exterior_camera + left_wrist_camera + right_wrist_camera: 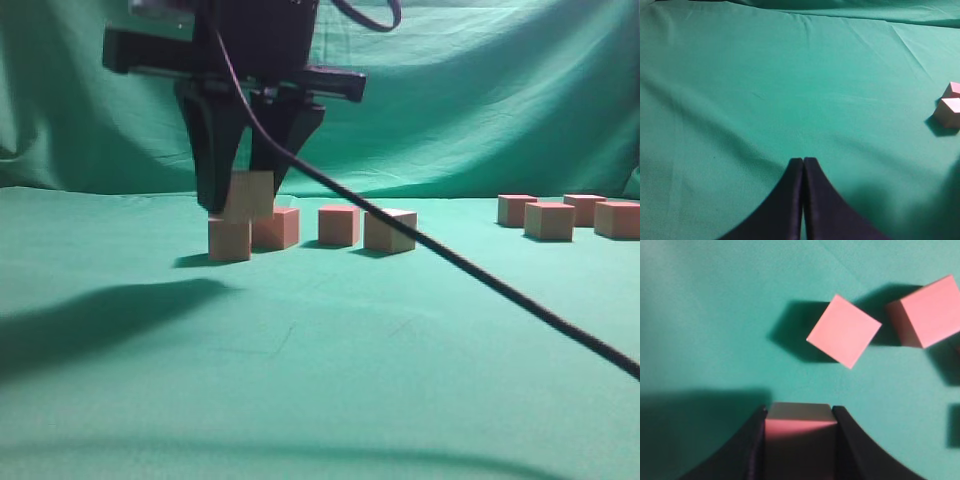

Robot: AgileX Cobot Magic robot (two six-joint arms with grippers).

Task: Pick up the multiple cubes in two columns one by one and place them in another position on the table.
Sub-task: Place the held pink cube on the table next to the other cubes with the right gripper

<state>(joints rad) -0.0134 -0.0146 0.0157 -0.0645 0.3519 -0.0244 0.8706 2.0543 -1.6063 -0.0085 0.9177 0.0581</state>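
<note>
The table fills the foreground of the exterior view, a teal cloth with soft wrinkles and a broad shadow at lower left. A black cable slants across it toward the lower right.

At upper left the right gripper hangs down, its dark fingers clamped on a held cube, which sits tilted and lifted just above a low cube on the cloth. In the right wrist view the same held cube is pinched between the two black fingers by its opposite flat faces.

Right of it, three more cubes stand in a loose row near mid-frame: and. At far right a second group of four sits well apart from the first.

The left gripper has its fingers pressed together over bare cloth, holding nothing, with two cubes at the right edge of its view.

The cubes look matte, pink-red with tan faces, sharp-edged and foam-like. I judge them light, slightly yielding and not slippery. A pinch across two parallel faces, near the middle, should hold them squarely. A corner grip would likely twist them.
</note>
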